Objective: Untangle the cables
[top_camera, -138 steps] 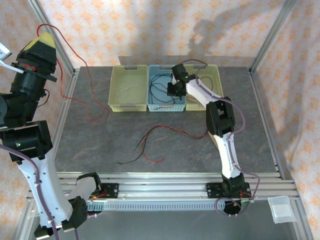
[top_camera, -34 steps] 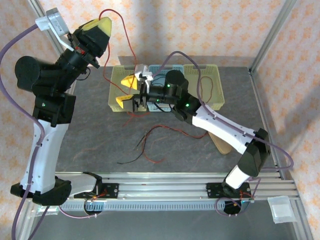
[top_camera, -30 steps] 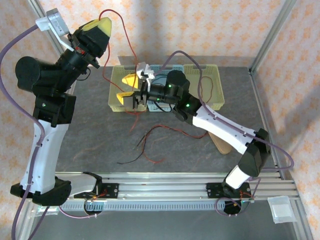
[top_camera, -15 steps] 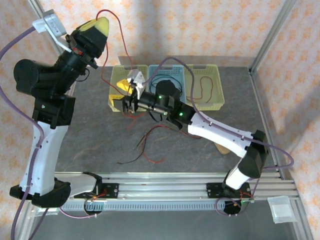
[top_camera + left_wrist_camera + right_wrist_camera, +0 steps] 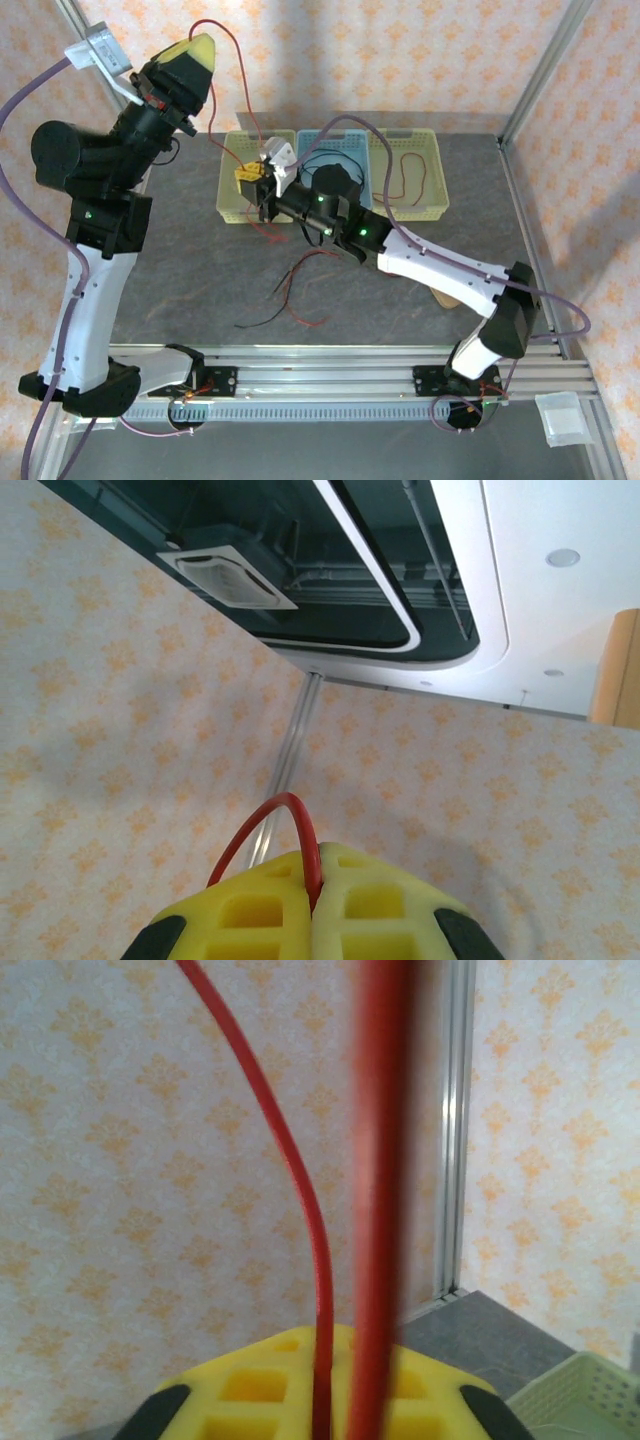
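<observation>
At eleven o'clock both my left gripper (image 5: 198, 46) and right gripper (image 5: 248, 175) pinch the red cable (image 5: 378, 1210); next, probably, lift it clear.

Red cable (image 5: 378, 1210); yellow jaws; wall (image 5: 100, 730) cream, orange floral.

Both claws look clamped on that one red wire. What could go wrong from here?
1. The left gripper, raised high, and the right gripper, by the yellow basket, are both shut on the red cable. Pulling apart could strain it or let it slip from the pads.
2. Below the right gripper the wire seems to trail toward the loose cables on the table. Lifting might drag or tighten them, or snag the basket rim.
</observation>
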Robot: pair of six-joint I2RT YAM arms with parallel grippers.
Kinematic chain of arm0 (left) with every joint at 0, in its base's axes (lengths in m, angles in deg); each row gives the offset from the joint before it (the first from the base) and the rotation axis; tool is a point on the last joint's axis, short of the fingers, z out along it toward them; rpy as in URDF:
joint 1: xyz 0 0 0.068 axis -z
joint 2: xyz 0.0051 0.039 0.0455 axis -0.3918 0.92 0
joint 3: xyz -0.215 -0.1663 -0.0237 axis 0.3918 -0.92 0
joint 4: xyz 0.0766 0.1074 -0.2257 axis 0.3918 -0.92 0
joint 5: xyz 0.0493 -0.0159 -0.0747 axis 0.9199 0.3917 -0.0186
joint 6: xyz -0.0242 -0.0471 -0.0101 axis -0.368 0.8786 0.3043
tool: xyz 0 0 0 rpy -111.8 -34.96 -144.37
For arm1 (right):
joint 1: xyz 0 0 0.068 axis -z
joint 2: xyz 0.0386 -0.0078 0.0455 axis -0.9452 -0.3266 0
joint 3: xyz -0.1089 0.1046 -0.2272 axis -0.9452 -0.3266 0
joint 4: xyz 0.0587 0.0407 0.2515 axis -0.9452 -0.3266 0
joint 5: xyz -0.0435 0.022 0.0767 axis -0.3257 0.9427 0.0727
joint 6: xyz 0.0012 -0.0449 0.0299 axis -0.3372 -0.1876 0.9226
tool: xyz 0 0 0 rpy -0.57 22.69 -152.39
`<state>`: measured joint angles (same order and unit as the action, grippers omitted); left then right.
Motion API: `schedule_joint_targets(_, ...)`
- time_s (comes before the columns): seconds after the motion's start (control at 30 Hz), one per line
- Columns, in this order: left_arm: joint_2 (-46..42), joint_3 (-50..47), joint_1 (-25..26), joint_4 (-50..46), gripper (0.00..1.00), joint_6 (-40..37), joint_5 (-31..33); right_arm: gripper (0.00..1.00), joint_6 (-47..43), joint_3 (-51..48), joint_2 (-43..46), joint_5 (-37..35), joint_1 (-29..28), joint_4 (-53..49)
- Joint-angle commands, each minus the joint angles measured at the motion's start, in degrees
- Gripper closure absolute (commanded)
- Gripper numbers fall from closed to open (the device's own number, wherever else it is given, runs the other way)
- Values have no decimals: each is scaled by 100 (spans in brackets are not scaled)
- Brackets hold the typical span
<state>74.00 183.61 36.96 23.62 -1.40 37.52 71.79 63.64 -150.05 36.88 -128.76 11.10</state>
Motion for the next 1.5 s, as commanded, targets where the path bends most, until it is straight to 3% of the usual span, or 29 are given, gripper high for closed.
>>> schedule_joint_targets(0.0, -185, -138, 35, 15, 100, -53, 451, 98, 36, -113, 285, -273, -24, 150)
schedule_joint_targets(0.17, -235, -255, 35, -265, 100, -299, 785, 100, 64, -125, 430, -465, -21, 33)
schedule_joint_targets(0.2, -220, -258, 35, -343, 91, -298, 789, 100, 64, -96, 445, -509, -23, -15)
schedule_joint_targets(0.27, -174, -267, 35, -561, 56, -324, 705, 100, 67, 37, 483, -733, -15, -212)
schedule_joint_targets(0.33, -196, -379, 35, -811, 35, -407, 688, 100, 71, 338, 476, -980, 39, -626)
schedule_joint_targets(0.5, -520, -926, 25, -1466, 1, -742, 1199, 100, 224, 1441, 323, -1309, 547, -2088)
schedule_joint_targets(0.7, -566, -1156, 28, -2317, 1, -1079, 1685, 100, 208, 3192, -263, -1814, 1234, -4143)
schedule_joint_targets(0.87, -491, -1385, 27, -2563, 0, -1148, 1667, 100, 212, 4045, -687, -1856, 2035, -4951)
schedule_joint_targets(1.23, -719, -2149, 26, -2199, 1, -1033, 1226, 100, 44, 3624, -1609, -1453, 3813, -4170)
schedule_joint_targets(1.47, -852, -2346, 26, -2220, 1, -1109, 1186, 100, 14, 4087, -2462, -1314, 4331, -3647)
